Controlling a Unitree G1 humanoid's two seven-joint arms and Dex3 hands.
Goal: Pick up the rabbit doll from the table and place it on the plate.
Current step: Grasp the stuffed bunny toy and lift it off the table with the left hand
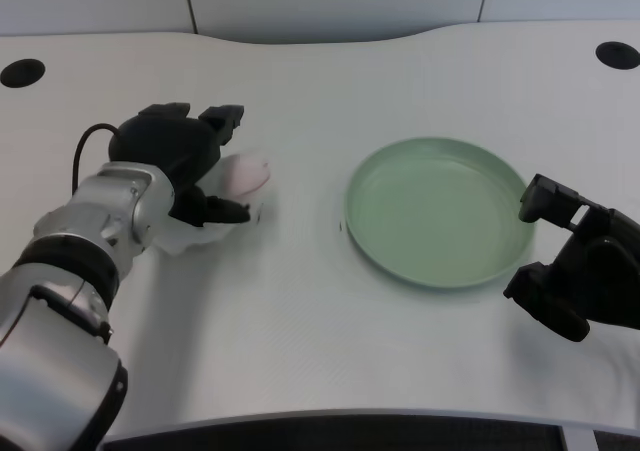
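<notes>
At the desk's [300, 301] left, close left hand [190, 166] around the rabbit doll [238, 183], lift straight, then carry smoothly rightward over the green plate [437, 211].

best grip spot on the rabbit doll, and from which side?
Around its soft body, coming from above and the robot's left. The rabbit doll lies flat on the table, mostly hidden under the left robot hand, with its pale pink end poking out toward the plate. Fingers either side of the body should hold it; finer shape can't be judged.
</notes>
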